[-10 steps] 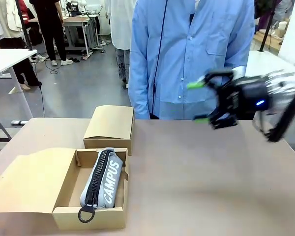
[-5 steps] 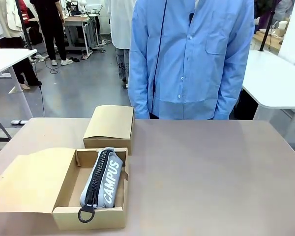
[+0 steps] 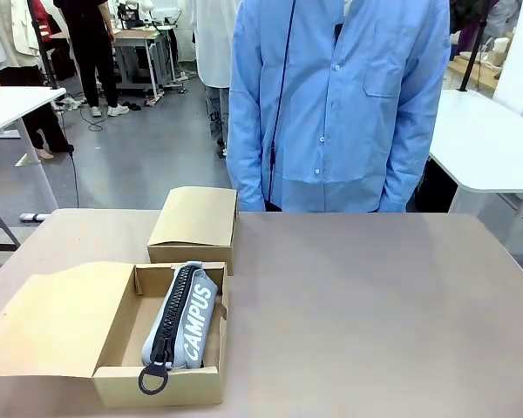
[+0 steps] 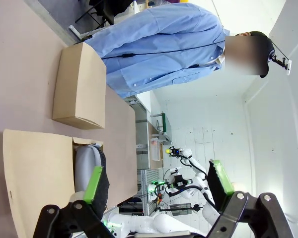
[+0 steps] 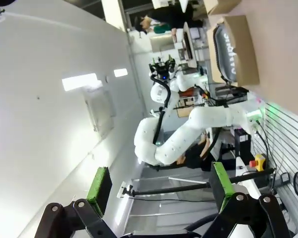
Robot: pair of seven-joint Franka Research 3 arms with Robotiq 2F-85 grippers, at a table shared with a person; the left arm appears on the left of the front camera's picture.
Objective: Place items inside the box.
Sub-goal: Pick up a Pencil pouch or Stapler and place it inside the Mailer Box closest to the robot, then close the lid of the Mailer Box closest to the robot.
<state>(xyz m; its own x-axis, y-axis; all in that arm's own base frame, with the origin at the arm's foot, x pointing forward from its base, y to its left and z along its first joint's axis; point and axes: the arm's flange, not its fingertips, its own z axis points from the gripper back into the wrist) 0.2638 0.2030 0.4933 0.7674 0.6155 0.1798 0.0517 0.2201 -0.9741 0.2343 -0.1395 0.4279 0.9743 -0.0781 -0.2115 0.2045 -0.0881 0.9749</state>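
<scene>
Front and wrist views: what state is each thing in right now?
Open box: lid flap folded out flat, grey pouch inside.
Grey pouch: zipped shut, lying in the box, ring pull over the near wall.
Second box: closed, on the table.
Left hand: open, empty.
Right hand: open, empty.

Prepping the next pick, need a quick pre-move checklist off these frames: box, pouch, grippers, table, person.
1. Open box accessible, flap laid out to its left: ok.
2. Grey pouch lies inside the open box; its ring pull hangs over the near wall: not ok if the flap must close.
3. Left gripper open, nothing between its pads: ok.
4. Right gripper open, nothing held: ok.
5. Next item to pick: cannot tell, none visible on the table; a closed box sits behind the open one.
6. Person stands at the far edge, hands off the table: ok.
</scene>
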